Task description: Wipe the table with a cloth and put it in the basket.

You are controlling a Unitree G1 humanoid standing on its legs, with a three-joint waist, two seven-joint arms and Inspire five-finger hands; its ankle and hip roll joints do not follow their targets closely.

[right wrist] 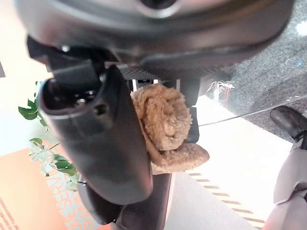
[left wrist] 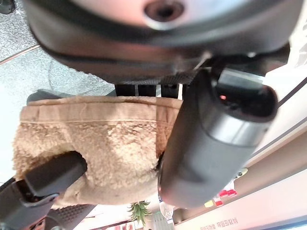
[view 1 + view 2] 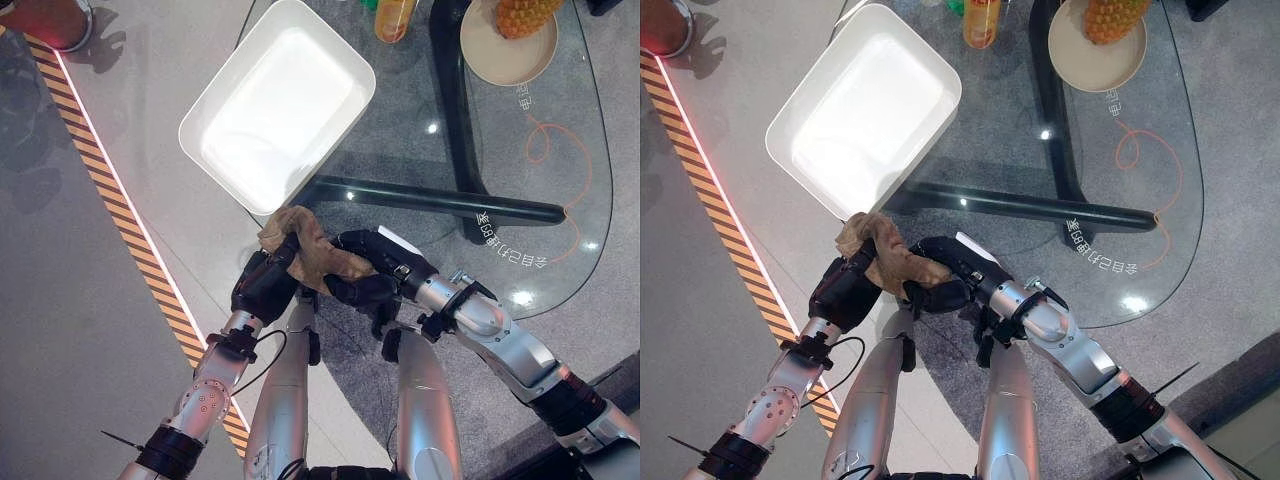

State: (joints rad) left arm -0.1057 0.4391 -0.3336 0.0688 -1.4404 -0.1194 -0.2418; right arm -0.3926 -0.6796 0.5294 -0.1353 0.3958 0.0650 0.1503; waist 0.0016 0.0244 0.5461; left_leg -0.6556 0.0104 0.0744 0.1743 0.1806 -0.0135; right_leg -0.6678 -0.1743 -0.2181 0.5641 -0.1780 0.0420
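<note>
A tan fluffy cloth (image 3: 312, 250) is bunched between both hands, just off the near edge of the glass table (image 3: 560, 200). My left hand (image 3: 268, 283) has its fingers curled round the cloth's left end (image 2: 105, 143). Fingers and thumb of my right hand (image 3: 372, 270) pinch the other end (image 1: 165, 122). The white rectangular basket (image 3: 275, 100) sits empty on the table right behind the cloth, its near corner almost touching it.
At the table's far side stand a plate with a pineapple (image 3: 520, 15) and a bottle of orange liquid (image 3: 393, 18). A dark table frame (image 3: 450, 200) shows through the glass. A black-and-yellow striped floor line (image 3: 120, 200) runs along the left.
</note>
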